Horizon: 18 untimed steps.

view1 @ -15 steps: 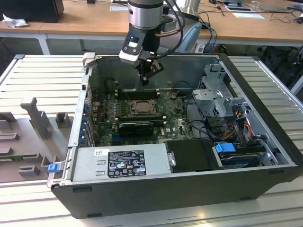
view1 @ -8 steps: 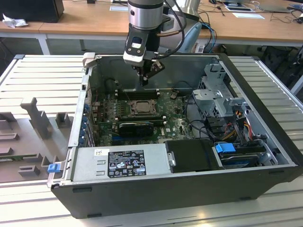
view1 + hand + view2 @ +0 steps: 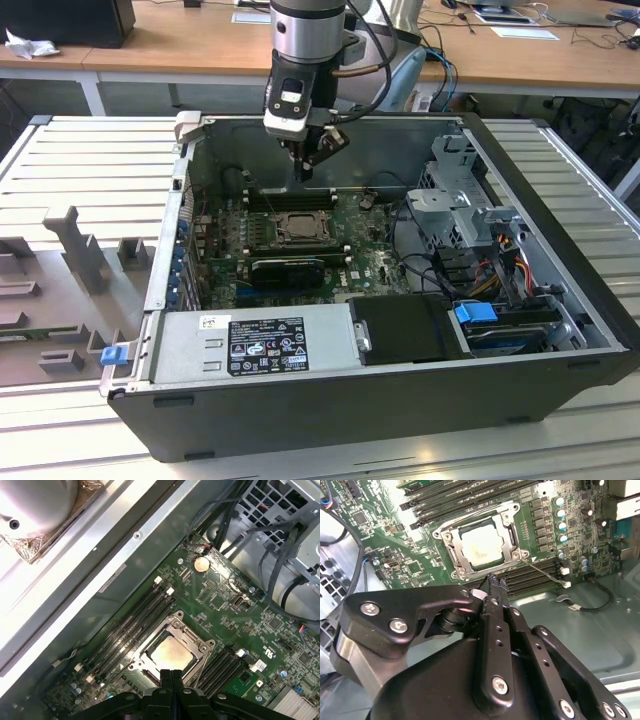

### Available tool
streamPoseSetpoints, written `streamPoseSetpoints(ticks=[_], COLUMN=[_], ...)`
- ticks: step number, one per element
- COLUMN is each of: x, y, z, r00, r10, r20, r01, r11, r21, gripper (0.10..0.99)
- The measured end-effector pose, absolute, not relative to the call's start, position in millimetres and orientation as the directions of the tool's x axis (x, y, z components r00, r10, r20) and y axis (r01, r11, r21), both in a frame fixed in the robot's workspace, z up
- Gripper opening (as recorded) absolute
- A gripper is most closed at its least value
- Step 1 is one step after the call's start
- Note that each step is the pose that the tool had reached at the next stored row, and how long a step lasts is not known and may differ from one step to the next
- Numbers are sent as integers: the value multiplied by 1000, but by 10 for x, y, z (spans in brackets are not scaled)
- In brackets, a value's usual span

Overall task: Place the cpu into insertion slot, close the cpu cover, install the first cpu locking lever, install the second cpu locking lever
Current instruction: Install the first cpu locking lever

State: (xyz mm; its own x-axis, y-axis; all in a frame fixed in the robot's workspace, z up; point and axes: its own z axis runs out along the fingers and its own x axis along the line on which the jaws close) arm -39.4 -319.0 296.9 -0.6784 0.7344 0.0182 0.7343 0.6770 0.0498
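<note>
The cpu (image 3: 480, 542) lies flat in the insertion slot (image 3: 296, 228) on the green board, its pale top facing up (image 3: 172, 652). The cpu cover (image 3: 457, 555) rests down around it as a silvery frame (image 3: 194, 641). A thin metal lever (image 3: 542, 571) sticks out sideways from one socket corner. My gripper (image 3: 305, 170) hangs a little above the socket's far edge, inside the open computer case. In both wrist views its black fingers (image 3: 171, 676) are pressed together with nothing between them, and their tips (image 3: 495, 582) are clear of the board.
Rows of black memory slots (image 3: 470, 500) flank the socket on two sides. A long black card (image 3: 288, 268) lies on the near side. The grey power supply (image 3: 250, 340), a metal drive cage (image 3: 455, 200) with cables and the case walls (image 3: 330, 135) close in the space.
</note>
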Motion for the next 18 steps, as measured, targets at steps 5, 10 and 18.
streamPoseSetpoints(ticks=[5, 10, 18], x=[-394, -394, -394], y=[-3190, -3190, -3190], z=[2969, 2969, 2969], r00=[-696, -728, -792], r10=[717, 685, 611], r20=[18, 18, 18], r01=[717, 685, 611], r11=[695, 727, 790], r21=[50, 50, 50], gripper=[106, 106, 106])
